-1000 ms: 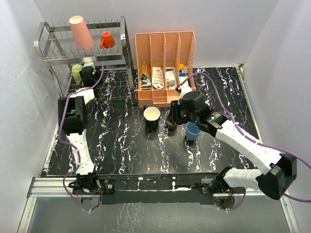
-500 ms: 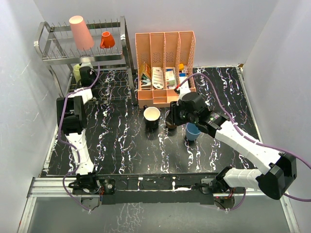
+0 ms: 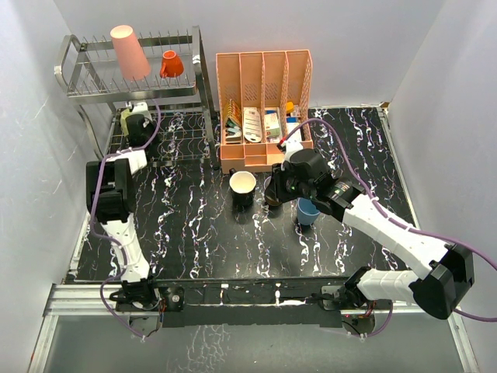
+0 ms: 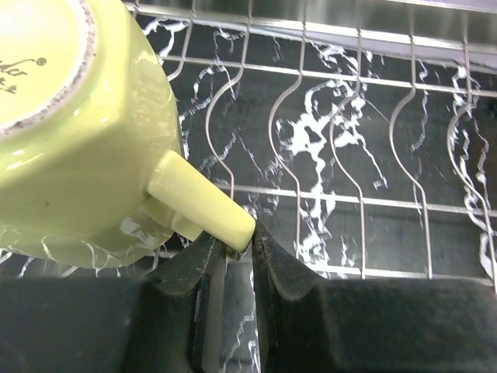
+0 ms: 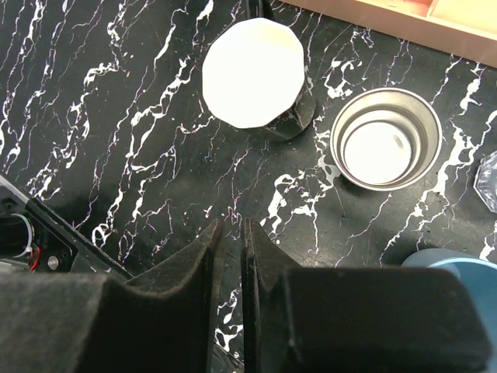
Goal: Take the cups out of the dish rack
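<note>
Two robot arms work at a black marbled tabletop (image 3: 194,225), where the silver wire dish rack (image 3: 116,92) stands at the far left corner. The left pincer (image 4: 233,245) reaches into the rack's lower tier, its fingers drawn together to a narrow slit. The handle of the upturned pale yellow mug (image 4: 85,148) points down at the fingertips, its tip meeting them. The wrist view does not settle whether the handle is actually pinched. The mug lies base-up on the lower tier's wires. On the upper tier the tall pink tumbler (image 3: 128,50) stands inverted, with the tiny orange cup (image 3: 172,64) just to its right. Four cups stand off the rack, mid-tabletop, in front of the peach organizer (image 3: 264,85). They are the black mug with cream inside (image 5: 252,74), the brown metallic cup (image 5: 386,140) beside it, the blue cup (image 5: 443,260) nearer the arm, and the clear glass (image 5: 489,179), seen only at the wrist view's right edge. The right pincer (image 5: 232,225) hovers closed and empty over bare tabletop, near the black mug and metallic cup but touching neither.
</note>
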`<state>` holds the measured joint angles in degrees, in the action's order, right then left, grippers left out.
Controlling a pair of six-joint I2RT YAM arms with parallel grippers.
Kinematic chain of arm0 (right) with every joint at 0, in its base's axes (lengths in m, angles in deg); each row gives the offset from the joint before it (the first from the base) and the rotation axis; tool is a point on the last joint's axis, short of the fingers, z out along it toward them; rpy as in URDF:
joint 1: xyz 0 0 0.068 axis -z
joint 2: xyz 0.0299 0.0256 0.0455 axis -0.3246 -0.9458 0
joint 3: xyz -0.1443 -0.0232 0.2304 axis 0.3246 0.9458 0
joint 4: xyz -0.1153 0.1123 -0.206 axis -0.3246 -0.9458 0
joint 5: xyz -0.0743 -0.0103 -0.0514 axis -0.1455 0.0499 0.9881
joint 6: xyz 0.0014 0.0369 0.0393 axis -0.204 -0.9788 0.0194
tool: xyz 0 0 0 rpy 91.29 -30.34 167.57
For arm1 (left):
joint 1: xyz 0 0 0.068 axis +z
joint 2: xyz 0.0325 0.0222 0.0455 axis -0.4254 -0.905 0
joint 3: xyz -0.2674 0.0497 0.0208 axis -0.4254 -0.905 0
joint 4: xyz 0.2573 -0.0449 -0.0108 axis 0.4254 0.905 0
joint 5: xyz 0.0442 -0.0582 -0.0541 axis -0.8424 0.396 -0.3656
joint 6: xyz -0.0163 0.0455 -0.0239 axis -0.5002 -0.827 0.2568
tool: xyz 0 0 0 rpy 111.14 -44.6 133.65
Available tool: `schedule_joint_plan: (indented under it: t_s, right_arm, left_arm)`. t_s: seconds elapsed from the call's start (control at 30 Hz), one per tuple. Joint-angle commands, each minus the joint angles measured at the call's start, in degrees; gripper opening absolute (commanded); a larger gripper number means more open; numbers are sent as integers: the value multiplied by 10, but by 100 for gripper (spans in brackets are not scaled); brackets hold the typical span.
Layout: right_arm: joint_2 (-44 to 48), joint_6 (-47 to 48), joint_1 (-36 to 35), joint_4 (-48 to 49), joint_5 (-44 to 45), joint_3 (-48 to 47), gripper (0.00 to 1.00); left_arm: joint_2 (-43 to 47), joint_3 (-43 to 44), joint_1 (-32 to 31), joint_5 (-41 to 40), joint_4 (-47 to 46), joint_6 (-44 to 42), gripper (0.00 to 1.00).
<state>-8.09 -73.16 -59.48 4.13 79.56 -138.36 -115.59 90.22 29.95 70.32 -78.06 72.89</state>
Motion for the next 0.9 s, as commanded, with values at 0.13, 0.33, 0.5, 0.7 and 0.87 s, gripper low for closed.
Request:
schedule_joint_plan:
  t_s: [0.13, 0.33, 0.5, 0.7, 0.87]
  right_arm:
    - [22, 7, -6, 34, 5, 6, 16]
    - [31, 6, -8, 33, 6, 15, 15]
    - [39, 6, -8, 32, 7, 21, 15]
    - [52, 5, -8, 30, 15, 22, 14]
    - [58, 6, -9, 26, 18, 21, 13]
  left_arm:
    - [149, -111, 5, 120, 43, -26, 0]
    - [206, -180, 26, 212, 58, -55, 0]
    - [238, -211, 42, 261, 40, -77, 0]
    - [274, -209, 42, 327, 8, -76, 0]
    - [292, -198, 42, 353, 3, -44, 0]
